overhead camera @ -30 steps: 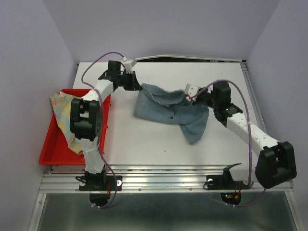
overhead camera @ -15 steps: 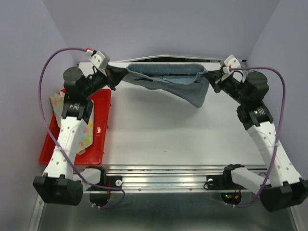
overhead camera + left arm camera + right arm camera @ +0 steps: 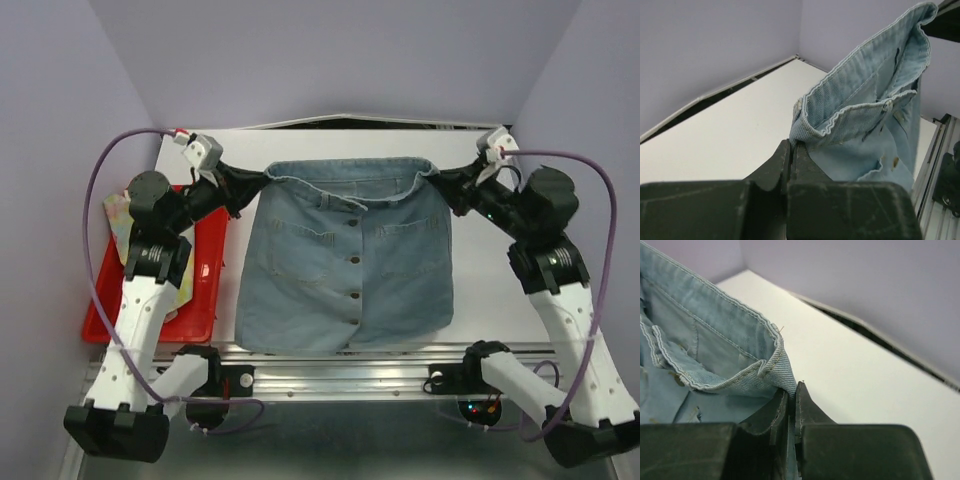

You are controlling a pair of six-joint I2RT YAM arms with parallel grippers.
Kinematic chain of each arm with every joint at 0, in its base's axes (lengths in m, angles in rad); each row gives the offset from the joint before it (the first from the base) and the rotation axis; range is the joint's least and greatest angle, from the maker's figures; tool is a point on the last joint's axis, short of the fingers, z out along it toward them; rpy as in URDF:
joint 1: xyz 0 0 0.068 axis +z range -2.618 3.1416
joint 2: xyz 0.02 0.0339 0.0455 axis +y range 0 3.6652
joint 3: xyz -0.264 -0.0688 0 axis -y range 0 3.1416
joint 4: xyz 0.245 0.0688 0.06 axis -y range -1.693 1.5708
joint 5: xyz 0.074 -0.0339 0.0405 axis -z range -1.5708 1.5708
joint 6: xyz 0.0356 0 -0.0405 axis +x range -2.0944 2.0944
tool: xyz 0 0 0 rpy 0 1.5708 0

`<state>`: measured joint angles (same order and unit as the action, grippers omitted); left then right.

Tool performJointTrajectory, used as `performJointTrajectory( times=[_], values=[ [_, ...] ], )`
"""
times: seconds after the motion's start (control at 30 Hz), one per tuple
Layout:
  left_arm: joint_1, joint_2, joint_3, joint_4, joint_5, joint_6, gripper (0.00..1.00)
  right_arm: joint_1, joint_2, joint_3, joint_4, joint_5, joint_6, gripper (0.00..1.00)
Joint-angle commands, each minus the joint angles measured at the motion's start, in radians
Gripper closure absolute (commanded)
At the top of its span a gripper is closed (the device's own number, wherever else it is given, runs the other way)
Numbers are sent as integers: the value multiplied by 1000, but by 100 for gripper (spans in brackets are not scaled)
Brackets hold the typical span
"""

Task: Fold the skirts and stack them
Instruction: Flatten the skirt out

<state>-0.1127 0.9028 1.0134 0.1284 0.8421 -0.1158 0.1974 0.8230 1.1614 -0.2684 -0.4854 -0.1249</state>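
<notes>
Top external: arms (image 3: 148,285) spread wide, holding skirt (image 3: 345,265).

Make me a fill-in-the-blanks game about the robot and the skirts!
1. The left tool and the right tool are both ____ on the waistband corners of the light blue denim skirt.
2. A row of ____ runs down the denim skirt's front.
3. The pastel floral cloth skirt lies partly in a ____ plastic tray.
4. That tray sits on the robot's ____ side.

Missing words: shut; buttons; red; left.
</notes>
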Motion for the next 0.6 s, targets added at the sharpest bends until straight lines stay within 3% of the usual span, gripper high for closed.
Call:
performJointTrajectory(
  times=[0.0,0.2,0.23,0.27,0.3,0.33,0.37,0.43,0.47,0.5,0.57],
  values=[
    [-19,192,71,1,-132,-47,100,-16,242,-17,8,174,41,99],
    [-71,605,235,5,-202,27,99,-16,517,-2,92,235,67,96],
    [-73,663,325,-10,-210,42,91,-16,559,7,89,254,83,85],
    [-73,789,380,-54,-259,48,80,-16,635,18,87,316,94,66],
    [-67,858,454,-96,-282,60,66,-16,675,33,80,346,100,32],
    [-62,916,620,-145,-307,65,61,-38,711,68,69,381,100,23],
    [-55,1017,696,-229,-328,70,37,-52,763,89,67,402,94,15],
    [-50,1088,880,-308,-356,71,29,-103,803,150,66,387,62,13],
    [-48,1085,901,-326,-363,76,25,-121,820,179,61,314,35,13],
    [-50,1069,901,-319,-371,87,2,-121,852,213,48,300,6,13],
    [-51,988,811,-271,-377,85,1,-147,870,277,34,164,-133,13]
  ],
)
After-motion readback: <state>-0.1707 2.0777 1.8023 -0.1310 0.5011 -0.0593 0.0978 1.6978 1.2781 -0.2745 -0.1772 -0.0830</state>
